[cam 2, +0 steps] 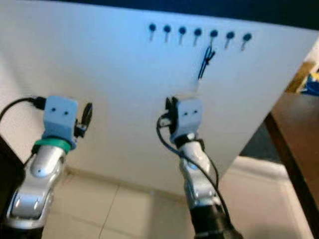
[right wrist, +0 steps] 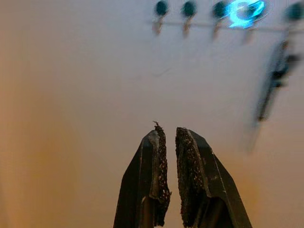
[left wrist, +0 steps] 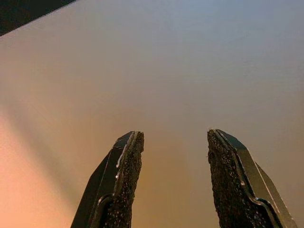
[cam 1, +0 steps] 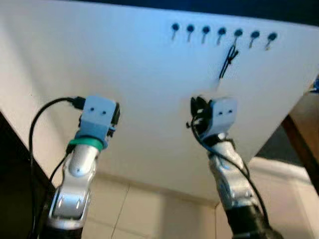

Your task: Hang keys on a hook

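Note:
A dark bunch of keys (cam 1: pixel 228 60) hangs on a strap from one of several round dark hooks (cam 1: pixel 222 32) set in a row high on the white wall (cam 1: pixel 124 64). In the right wrist view the keys (right wrist: pixel 275 80) appear blurred, up and to the side of my right gripper (right wrist: pixel 168 128). That gripper is shut with nothing between its pads and is held up below the hooks, clear of the wall. My left gripper (left wrist: pixel 173 135) stands open and holds nothing; it is raised towards bare wall well left of the hooks.
A brown wooden table edge (cam 2: pixel 294 144) juts in at the right. Pale floor tiles (cam 1: pixel 149 209) run below the wall. A dark piece of furniture (cam 1: pixel 15 174) stands at the far left beside my left arm.

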